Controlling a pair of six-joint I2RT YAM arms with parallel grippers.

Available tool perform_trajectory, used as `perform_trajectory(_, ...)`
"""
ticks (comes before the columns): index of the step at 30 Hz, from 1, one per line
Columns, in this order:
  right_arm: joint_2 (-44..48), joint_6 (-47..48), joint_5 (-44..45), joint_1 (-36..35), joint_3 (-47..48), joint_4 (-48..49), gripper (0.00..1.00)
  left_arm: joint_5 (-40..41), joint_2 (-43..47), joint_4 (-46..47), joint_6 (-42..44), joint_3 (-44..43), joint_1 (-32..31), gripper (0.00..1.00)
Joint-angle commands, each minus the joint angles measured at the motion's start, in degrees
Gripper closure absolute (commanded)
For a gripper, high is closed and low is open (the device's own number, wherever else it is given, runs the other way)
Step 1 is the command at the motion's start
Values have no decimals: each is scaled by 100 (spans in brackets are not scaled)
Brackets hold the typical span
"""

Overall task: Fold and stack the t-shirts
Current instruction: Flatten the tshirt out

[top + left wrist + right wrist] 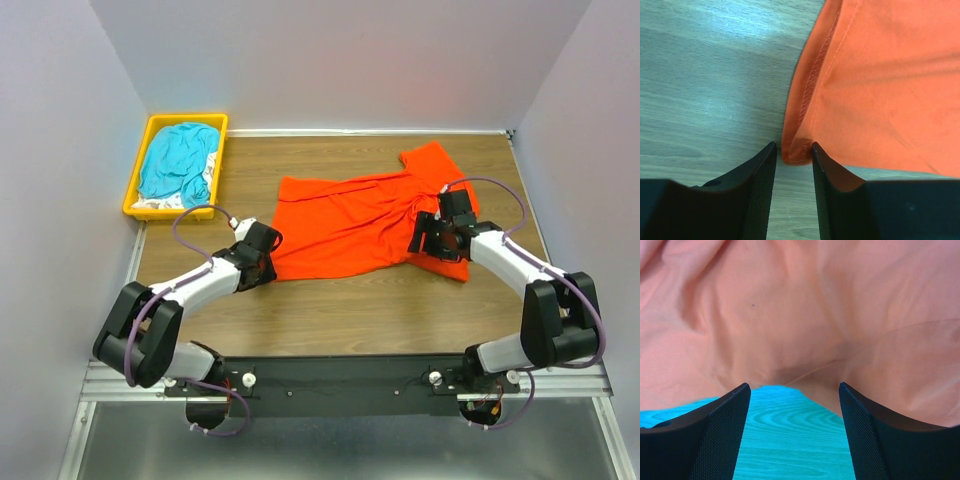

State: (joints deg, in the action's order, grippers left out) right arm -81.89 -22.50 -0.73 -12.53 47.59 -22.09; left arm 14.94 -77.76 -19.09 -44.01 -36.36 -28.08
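The bright orange-red t-shirt (350,220) lies spread and rumpled on the wooden table, one sleeve pointing to the back right. My left gripper (268,252) is at the shirt's near left corner. In the left wrist view the hemmed corner (797,150) sits between the tips of the narrowly open gripper (794,146). My right gripper (426,238) is on the shirt's right side. In the right wrist view it (794,386) is wide open, low over a near edge of the orange cloth (790,305), with bare table between its fingers. A teal-blue t-shirt (178,160) lies crumpled over white fabric (160,203).
The yellow plastic bin (134,190) holding the teal and white cloth stands at the table's back left corner. Grey walls close in the left, back and right sides. A metal rail (340,375) with the arm bases runs along the near edge.
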Motion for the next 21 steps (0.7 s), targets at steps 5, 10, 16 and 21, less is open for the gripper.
perform_trajectory(5,217,-131,-68,23,-163,143,21,106,-266,-420,-55,-38,-5,67)
perform_trajectory(10,182,-237,257,23,-136,152,21,114,-328,-516,6,-143,-31,85)
perform_trajectory(16,94,-325,802,14,13,152,21,422,-231,-631,312,-328,91,100)
perform_trajectory(21,-318,-176,900,32,575,178,25,510,-205,-499,1086,-512,600,100)
